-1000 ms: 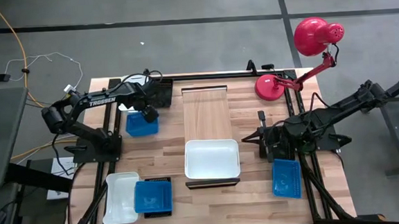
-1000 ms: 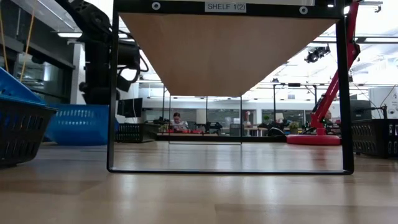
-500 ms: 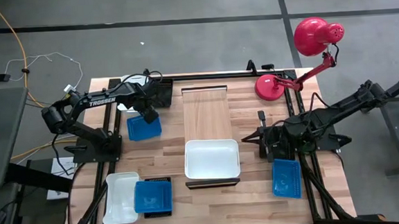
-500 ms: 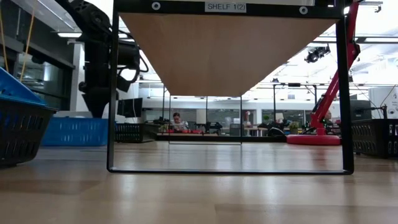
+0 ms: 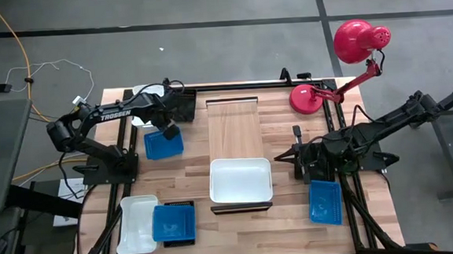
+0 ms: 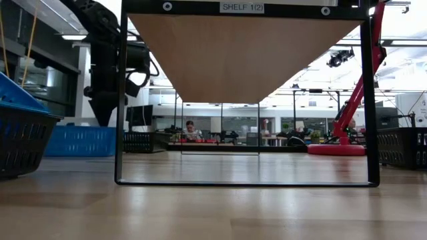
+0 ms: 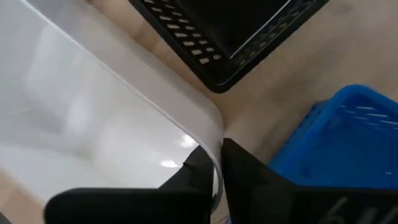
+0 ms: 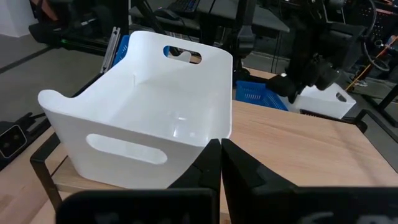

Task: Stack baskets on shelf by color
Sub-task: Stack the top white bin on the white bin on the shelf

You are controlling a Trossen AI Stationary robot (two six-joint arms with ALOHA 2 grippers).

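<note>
Currently the left gripper [image 5: 169, 131] is held at the rim of a white basket next to a blue perforated basket [image 5: 163, 144] resting on the tabletop [image 5: 190, 172] left of the shelf [image 5: 235, 130]; its fingers [image 7: 239, 168] are closed on the rim, pinching it. A white basket [image 5: 241, 180] is seated on the shelf's near end. Beside it, the right gripper [image 5: 295, 132] is parked with fingers closed and empty, and another blue basket [image 5: 325, 201] is seen near that arm.
</note>
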